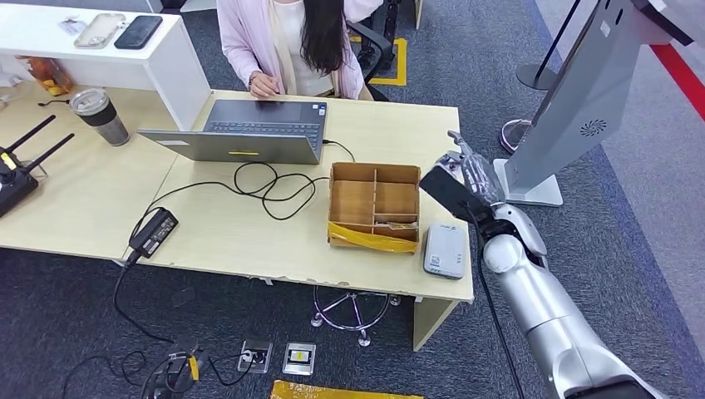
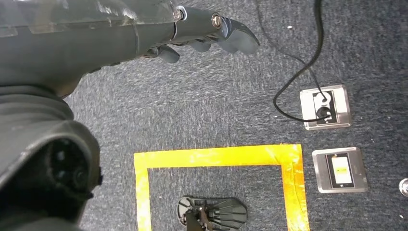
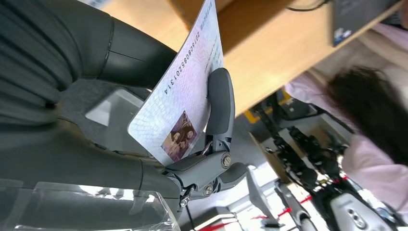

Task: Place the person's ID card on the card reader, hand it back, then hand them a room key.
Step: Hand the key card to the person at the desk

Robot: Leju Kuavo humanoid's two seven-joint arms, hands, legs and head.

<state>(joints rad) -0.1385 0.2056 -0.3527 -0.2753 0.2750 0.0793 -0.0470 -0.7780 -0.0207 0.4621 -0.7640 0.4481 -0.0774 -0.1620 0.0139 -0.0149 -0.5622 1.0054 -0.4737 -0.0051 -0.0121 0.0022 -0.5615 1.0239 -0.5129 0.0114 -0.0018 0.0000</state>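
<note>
My right hand (image 1: 460, 179) is raised over the desk's right edge, just above and behind the white card reader (image 1: 446, 249). It pinches the ID card (image 3: 180, 108), a pale card with a small photo and a printed number, between thumb and a finger (image 3: 220, 103). A person in a pink cardigan (image 1: 283, 41) sits behind the desk at a laptop (image 1: 249, 129). A divided cardboard box (image 1: 374, 205) lies left of the reader. My left hand (image 2: 192, 33) hangs over the carpet, fingers loosely extended, holding nothing.
Cables and a black power adapter (image 1: 153, 231) lie on the desk's middle. A tumbler (image 1: 101, 116) and a radio device (image 1: 17, 170) stand at the left. A grey kiosk stand (image 1: 582, 100) rises right of my arm. Floor sockets (image 2: 325, 107) and yellow tape (image 2: 216, 159) mark the carpet.
</note>
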